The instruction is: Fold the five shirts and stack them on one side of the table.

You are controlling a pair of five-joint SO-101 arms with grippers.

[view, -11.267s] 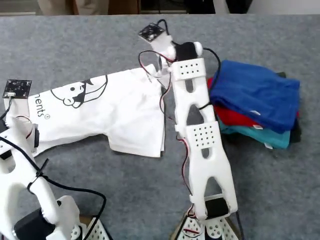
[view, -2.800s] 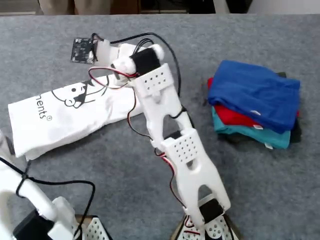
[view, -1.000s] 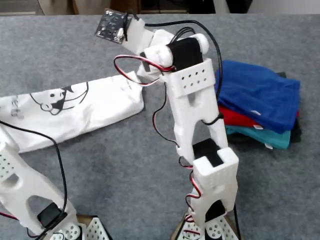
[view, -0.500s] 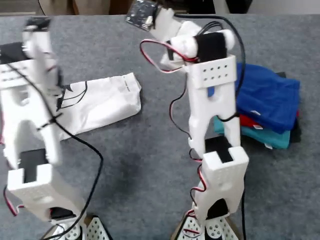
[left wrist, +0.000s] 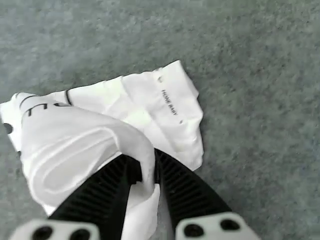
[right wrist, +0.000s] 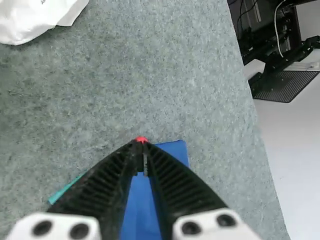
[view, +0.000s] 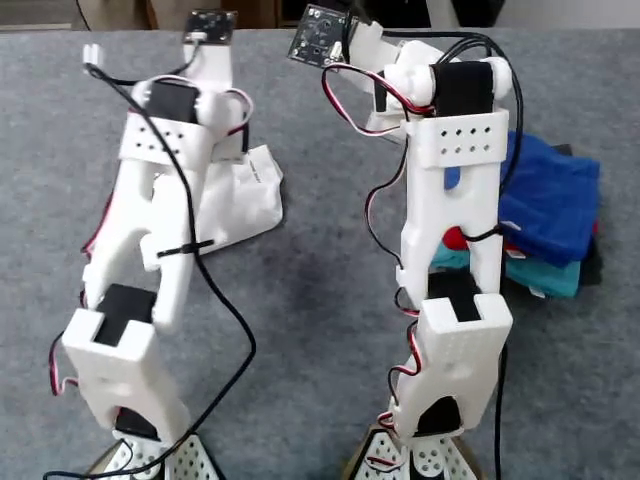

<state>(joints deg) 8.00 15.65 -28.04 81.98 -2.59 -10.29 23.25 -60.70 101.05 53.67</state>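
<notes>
The white shirt [view: 250, 195] lies bunched at the table's left centre, mostly under the left arm. In the left wrist view my left gripper [left wrist: 145, 172] is shut on a fold of the white shirt [left wrist: 165, 107], which is doubled over the rest of the cloth. A stack of folded shirts [view: 550, 200], blue on top, then red and teal, sits at the right. My right gripper [right wrist: 141, 145] is shut with nothing in it, hanging by the left edge of the blue shirt [right wrist: 172, 152]; a teal corner [right wrist: 65, 196] shows beside it.
The grey table cloth [view: 300, 330] covers the whole surface. The right arm [view: 455, 200] stands tall between the white shirt and the stack. Beyond the table's far edge [right wrist: 250, 90] lie white floor and dark equipment [right wrist: 280, 45].
The left arm has swung in from the left and carried the white shirt's end rightward over itself. The right arm has drawn away from the white shirt toward the stack.
</notes>
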